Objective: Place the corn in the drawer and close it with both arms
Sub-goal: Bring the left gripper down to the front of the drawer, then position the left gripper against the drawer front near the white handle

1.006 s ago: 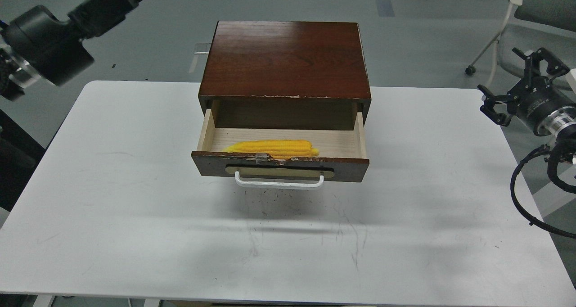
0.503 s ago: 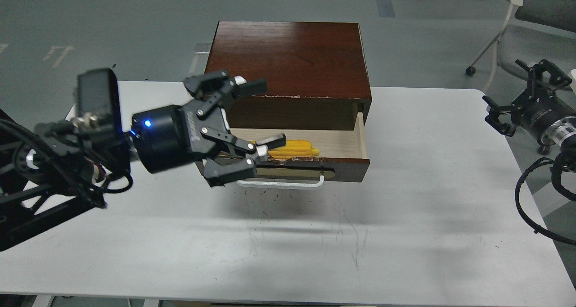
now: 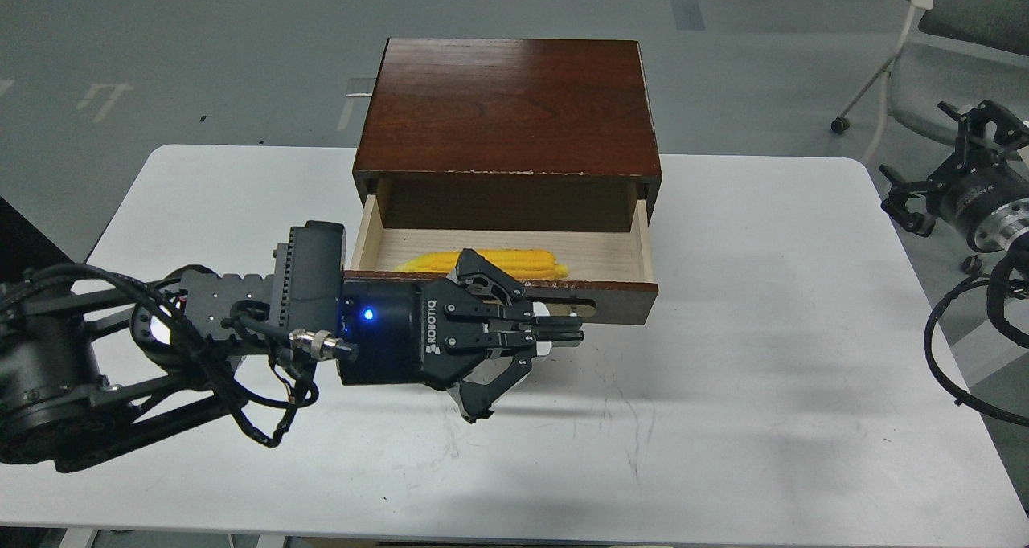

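White surface (image 3: pixel 723 419) carries the brown cabinet (image 3: pixel 506 106). Drawer (image 3: pixel 619 300) is pulled out toward the robot, front panel facing it. Left arm (image 3: pixel 161 363) reaches in high from the left; its pincer (image 3: pixel 567 329) is above the drawer front, fingers drawn together over the handle, which it mostly hides; contact can't be confirmed. Right pincer (image 3: pixel 936 186) hangs well off the surface's right edge, fingers apart, holding nothing. Corn (image 3: pixel 482 260) lies inside the drawer near the front, long axis left-right, just behind the left pincer. Likely next: push straight back; left arm is far nearer.
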